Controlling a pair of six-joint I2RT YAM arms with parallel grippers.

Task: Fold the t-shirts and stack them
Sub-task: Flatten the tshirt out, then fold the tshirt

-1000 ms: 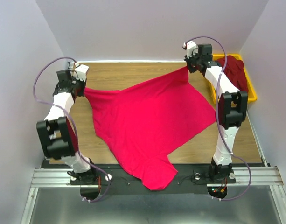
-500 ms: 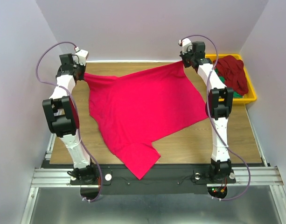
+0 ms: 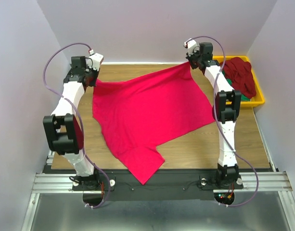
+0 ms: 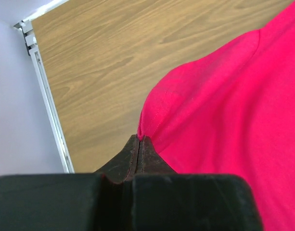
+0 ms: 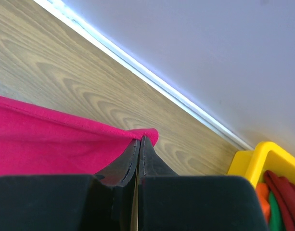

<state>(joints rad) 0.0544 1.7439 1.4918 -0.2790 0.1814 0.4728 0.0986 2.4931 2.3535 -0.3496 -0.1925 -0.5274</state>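
pink shirt (image 3: pixel 147 115) spread; yellow tray (image 3: pixel 259 100) far right holds maroon shirt (image 3: pixel 241 74)

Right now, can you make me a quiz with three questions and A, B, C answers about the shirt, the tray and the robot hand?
1. Where is the yellow tray?
A) at the far right of the table
B) at the near left corner
C) in the middle

2. What colour is the spread-out t-shirt?
A) green
B) crimson-pink
C) orange

3. What is the left gripper doing?
A) hanging open above the wood
B) shut on an edge of the spread-out t-shirt
C) shut on the tray's rim

Answers:
1 A, since the top view shows the tray at the far right, beside the wall.
2 B, since the big cloth across the wood is bright crimson-pink.
3 B, since the left wrist view shows the jaws pressed together with the cloth edge pinched at their tips.
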